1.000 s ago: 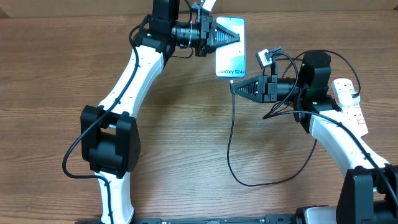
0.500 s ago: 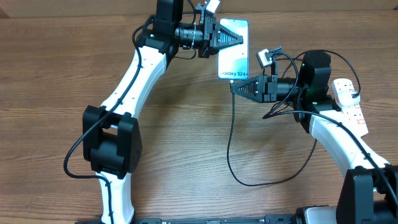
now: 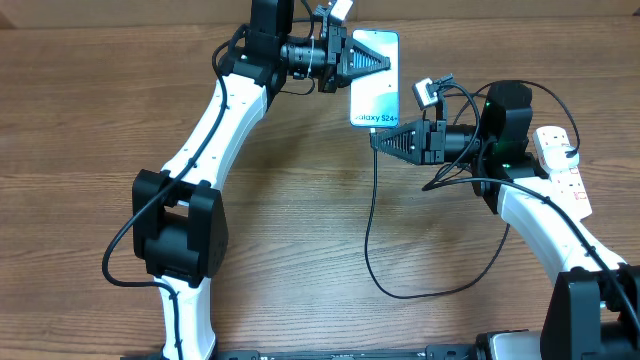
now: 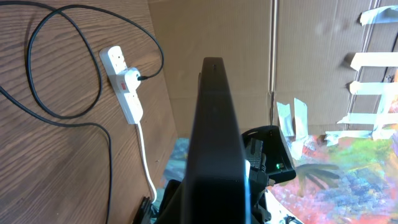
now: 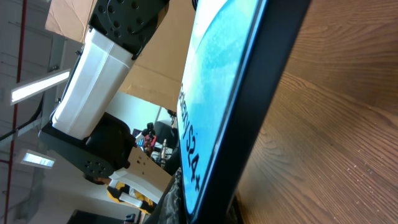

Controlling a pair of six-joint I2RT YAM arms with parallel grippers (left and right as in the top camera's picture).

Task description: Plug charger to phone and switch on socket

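Observation:
The phone [image 3: 374, 85] shows its lit cyan screen at the back of the table, lifted and held at its upper end by my left gripper [image 3: 385, 62], which is shut on it. In the left wrist view the phone [image 4: 214, 137] runs away from the jaws as a dark slab. My right gripper [image 3: 375, 141] is shut at the phone's lower edge, where the charger [image 3: 368, 235] cable begins; its plug tip is hidden. The phone [image 5: 217, 81] fills the right wrist view edge-on. The white socket [image 3: 565, 170] lies at the far right behind the right arm; its red switch shows on the socket [image 4: 124, 87].
The charger [image 4: 110, 162] loops widely over the wooden table [image 3: 300, 230] between the arms and reaches the socket. A white cord [image 4: 146, 162] leaves the socket. A cardboard wall [image 4: 249, 31] stands behind the table. The left arm [image 5: 93, 81] rises beyond the phone.
A second ago the left gripper and the phone shifted slightly right; over the last half second nothing has moved. The right gripper has stayed at the phone's lower edge.

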